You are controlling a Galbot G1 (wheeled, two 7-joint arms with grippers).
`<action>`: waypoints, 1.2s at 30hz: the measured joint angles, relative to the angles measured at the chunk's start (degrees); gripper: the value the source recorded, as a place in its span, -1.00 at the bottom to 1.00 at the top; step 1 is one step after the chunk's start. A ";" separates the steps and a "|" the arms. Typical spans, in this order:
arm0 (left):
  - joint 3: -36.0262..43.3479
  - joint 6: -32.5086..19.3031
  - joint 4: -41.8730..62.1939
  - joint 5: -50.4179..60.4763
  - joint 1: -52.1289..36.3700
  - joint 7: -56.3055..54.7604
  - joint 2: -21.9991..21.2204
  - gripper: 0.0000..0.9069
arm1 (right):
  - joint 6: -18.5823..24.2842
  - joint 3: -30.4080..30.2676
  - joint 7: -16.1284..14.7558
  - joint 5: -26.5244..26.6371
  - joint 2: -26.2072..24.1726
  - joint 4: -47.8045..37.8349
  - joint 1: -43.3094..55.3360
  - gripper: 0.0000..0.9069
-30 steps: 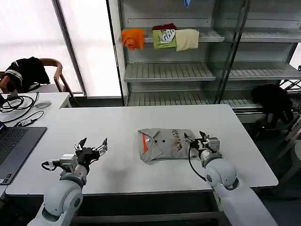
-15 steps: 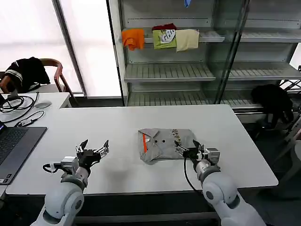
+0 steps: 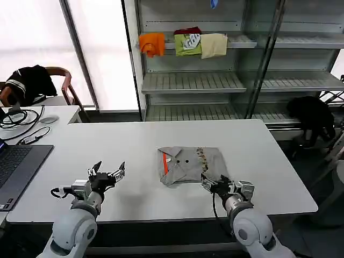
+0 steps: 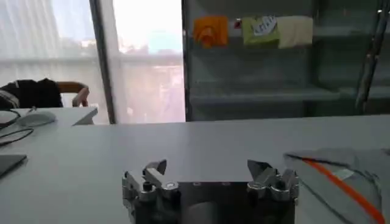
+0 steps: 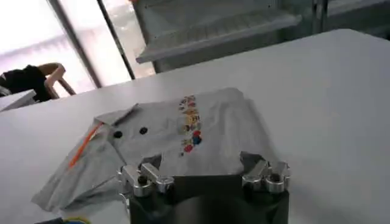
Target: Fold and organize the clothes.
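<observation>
Since the earlier frames we had drawn our right end effector (image 3: 213, 184) back off the shirt (image 3: 189, 164) toward our body; it had been above the shirt's right edge and now hovered just beside the shirt's near right corner, apart from it, fingers spread and holding nothing. Our left end effector (image 3: 107, 172) had barely shifted. It sat low over the surface (image 3: 134, 142), well to the left of the shirt, fingers spread wide and empty.

The shirt lay folded into a compact rectangle near the middle of the surface, slightly right of centre. It was light grey, with an orange-red strip (image 3: 164, 163) running along the collar at its left end, two dark buttons (image 3: 181, 160) beside that, and a small multicolour print (image 3: 201, 155) toward its right end. In the right wrist view the shirt (image 5: 177, 134) lay just ahead of the spread fingers (image 5: 263, 175), its left part loosely rumpled with one layer sticking out at the near corner. In the left wrist view the shirt's (image 4: 347, 176) collar end showed off to one side of the end effector (image 4: 211, 176), clear of it.

A laptop (image 3: 16, 166) rested on the surface's far left edge. Behind the surface stood a shelf (image 3: 193, 80) with orange, green and cream garments (image 3: 185, 44) on an upper level.
</observation>
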 measured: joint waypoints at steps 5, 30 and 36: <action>-0.07 -0.03 0.07 -0.02 0.03 0.13 0.07 1.00 | 0.02 0.29 0.61 0.67 0.19 -0.81 -0.58 1.00; -0.49 -1.53 -2.16 1.75 1.84 -0.81 -2.22 1.00 | 0.11 9.09 -1.80 -9.45 -1.91 7.40 -0.23 1.00; -0.41 -3.32 -2.62 3.31 3.12 -0.63 -4.72 1.00 | 0.22 11.63 -1.85 -19.39 -2.15 6.69 -0.38 1.00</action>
